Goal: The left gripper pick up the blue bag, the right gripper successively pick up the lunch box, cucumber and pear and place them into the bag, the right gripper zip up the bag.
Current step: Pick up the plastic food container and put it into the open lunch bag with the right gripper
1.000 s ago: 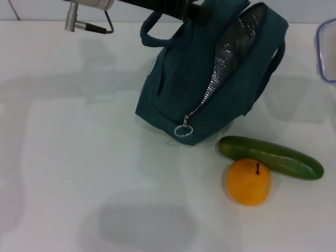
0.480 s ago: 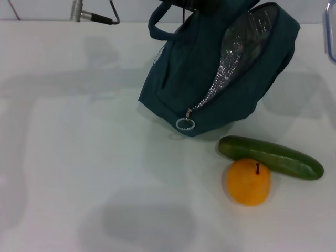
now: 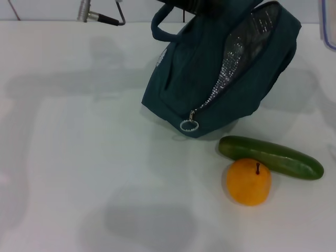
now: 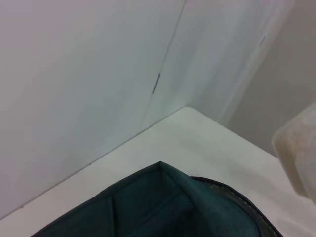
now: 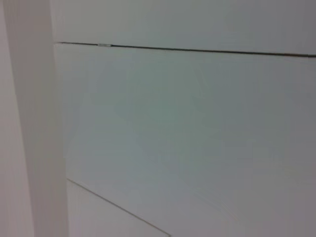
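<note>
Table: broad white tabletop (image 3: 84, 157), filling nearly the whole head view; soft grey shadows at lower centre and left.
Blue bag: large dark teal-blue fabric lunch bag (image 3: 199, 89), upper centre-right of the head view, tilted, lower corner down on the table, top toward the upper edge; zipper open along the slanted side, silver foil lining (image 3: 236, 52) showing in the gap; same teal fabric (image 4: 163, 207) along the lower edge of the left wrist view.
Bag handle: padded teal loop (image 3: 163, 31) at upper centre, curving up to the black mass at the frame's top edge.
Cucumber: long dark green smooth cucumber (image 3: 270, 156), lower right, lying flat just below the bag, apart from it.
Pear: round orange-yellow fruit with short dark stem (image 3: 248, 181), lower right, touching the cucumber's near side.
Lunch box: clear plastic container with blue rim (image 3: 328, 26), only a sliver at the upper right edge; pale blurred corner (image 4: 296, 148) at the right edge of the left wrist view.
Left gripper: black part (image 3: 202, 5) at top centre above the bag, mostly cut off; nearly closed, pinching the handle.
Connector: silver plug with black cable (image 3: 100, 16), upper left.
Zipper pull: metal ring (image 3: 189, 125), centre, at the bag's lowest corner.
Right gripper: nowhere in frame; right wrist view only white panels.
</note>
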### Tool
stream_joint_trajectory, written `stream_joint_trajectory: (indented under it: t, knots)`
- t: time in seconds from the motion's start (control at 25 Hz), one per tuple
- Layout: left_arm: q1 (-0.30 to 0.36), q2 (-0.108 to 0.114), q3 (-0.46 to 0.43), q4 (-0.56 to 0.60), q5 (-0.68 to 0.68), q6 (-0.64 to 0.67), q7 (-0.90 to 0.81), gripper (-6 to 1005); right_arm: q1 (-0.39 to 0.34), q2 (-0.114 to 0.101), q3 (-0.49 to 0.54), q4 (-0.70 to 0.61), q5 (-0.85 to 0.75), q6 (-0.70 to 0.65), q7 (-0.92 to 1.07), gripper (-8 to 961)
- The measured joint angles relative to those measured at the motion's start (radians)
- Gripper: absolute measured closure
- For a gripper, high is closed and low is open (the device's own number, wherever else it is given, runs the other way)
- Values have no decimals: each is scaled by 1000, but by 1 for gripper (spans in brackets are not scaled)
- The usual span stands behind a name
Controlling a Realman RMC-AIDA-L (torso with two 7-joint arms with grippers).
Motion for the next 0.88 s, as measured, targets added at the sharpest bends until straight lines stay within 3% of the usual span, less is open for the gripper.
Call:
stream_joint_trajectory:
  t: [0.88]
  knots:
    - [-19,-2,69,5,-61,0,-49,945,102,6,-13,-13,6,64,-29,810]
